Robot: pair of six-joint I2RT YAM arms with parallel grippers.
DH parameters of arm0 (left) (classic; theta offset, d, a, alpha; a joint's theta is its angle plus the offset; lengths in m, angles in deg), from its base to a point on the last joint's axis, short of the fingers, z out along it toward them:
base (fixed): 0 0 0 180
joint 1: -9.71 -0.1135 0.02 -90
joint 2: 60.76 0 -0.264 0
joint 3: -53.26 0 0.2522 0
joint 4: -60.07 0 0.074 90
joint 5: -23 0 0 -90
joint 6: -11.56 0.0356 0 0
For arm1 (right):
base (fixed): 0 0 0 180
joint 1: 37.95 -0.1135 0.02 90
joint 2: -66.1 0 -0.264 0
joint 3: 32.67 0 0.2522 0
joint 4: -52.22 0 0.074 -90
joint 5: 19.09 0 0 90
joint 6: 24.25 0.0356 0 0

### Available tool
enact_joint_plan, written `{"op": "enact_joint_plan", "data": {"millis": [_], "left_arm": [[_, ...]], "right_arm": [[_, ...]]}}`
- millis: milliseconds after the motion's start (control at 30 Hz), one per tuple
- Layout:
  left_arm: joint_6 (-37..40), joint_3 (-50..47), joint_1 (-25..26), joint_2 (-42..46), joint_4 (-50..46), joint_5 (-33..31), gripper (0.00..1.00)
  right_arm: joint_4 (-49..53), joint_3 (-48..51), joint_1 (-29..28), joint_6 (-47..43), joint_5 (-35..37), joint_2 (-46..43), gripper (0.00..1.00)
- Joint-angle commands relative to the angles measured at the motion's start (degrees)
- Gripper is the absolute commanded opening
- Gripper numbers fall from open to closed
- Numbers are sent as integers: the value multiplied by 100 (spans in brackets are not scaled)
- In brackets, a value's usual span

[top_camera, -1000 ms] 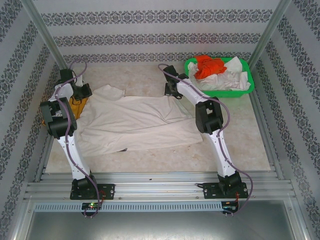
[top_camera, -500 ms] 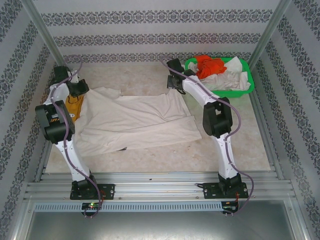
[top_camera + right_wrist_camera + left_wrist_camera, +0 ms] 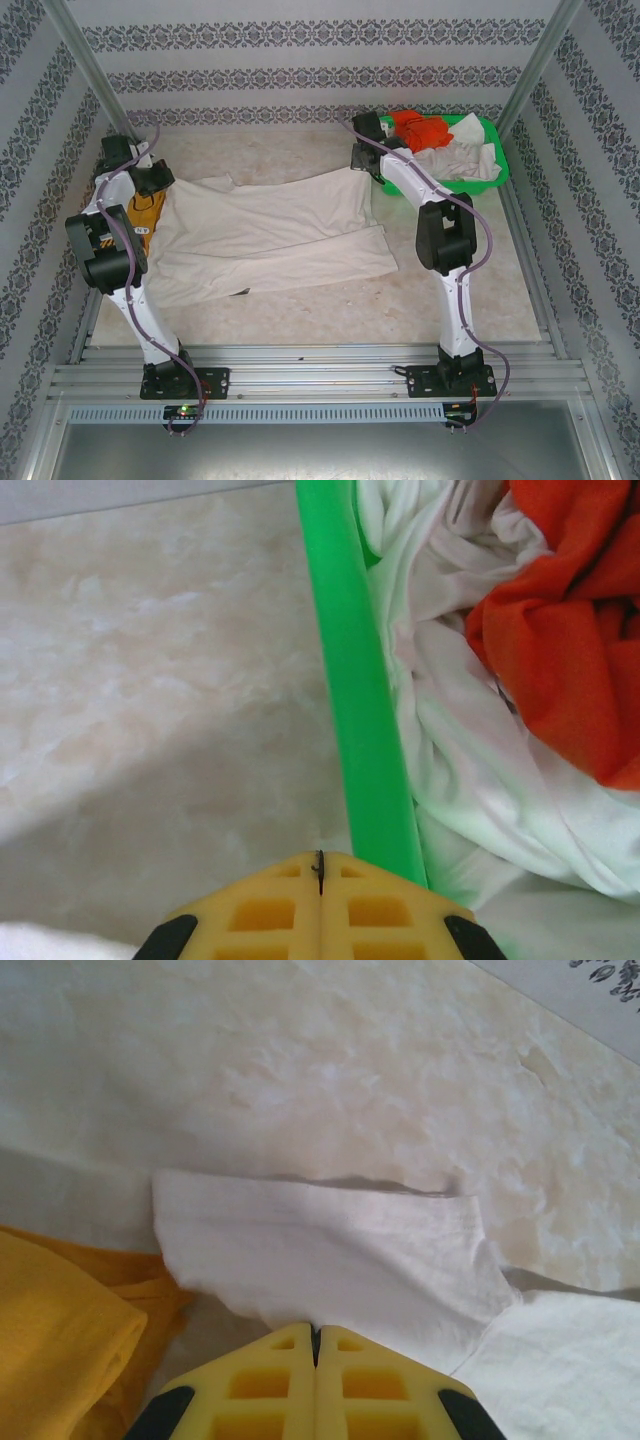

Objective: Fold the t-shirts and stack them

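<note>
With the left gripper pinched shut on the sleeve of the cream-white t-shirt just ahead of its jaws, and the right gripper pressed together with white cloth behind-left of its tips and the green basket rim ahead-right, both should pull apart evenly, low and taut.

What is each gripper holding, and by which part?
Both seem pinched on the cream-white t-shirt: left gripper on a sleeve, right gripper on the opposite far corner; pinch points hidden.
</note>
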Motion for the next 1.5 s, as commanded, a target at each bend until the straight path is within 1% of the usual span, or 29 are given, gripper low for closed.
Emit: {"op": "enact_joint_plan", "data": {"millis": [0,200,433,567,733,867,1033,1267,1367,1467], "left_arm": [[-210,-65,-75,362,409,291,0],[-249,-381,-75,805,497,361,0],[-279,-939,-125,1330,628,206,0],[-342,-1187,-144,1596,602,232,0],[-356,-1666,-169,2159,493,143,0],[-301,-1959,-232,2457,185,46,0],[-172,-2086,-285,2713,-384,19,0],[-63,-2323,-294,3076,-1075,-300,0],[-59,-2404,-324,3204,-1366,-640,0],[-139,-2475,-398,3322,-1524,-784,0]], "right_arm": [[-274,144,0,-122,-146,-387,0],[-677,773,13,-171,-266,-984,0],[-1094,1679,153,-213,-334,-1656,0],[-1235,2104,233,-210,-452,-1918,0],[-1469,2699,251,-210,-626,-2393,0],[-1647,3238,252,-177,-773,-2828,0],[-1729,3929,255,-176,-850,-3383,0],[-1582,4666,226,-66,-1005,-4058,0],[-1553,5006,197,26,-1056,-4367,0],[-1450,5310,180,111,-1129,-4611,0]]}}
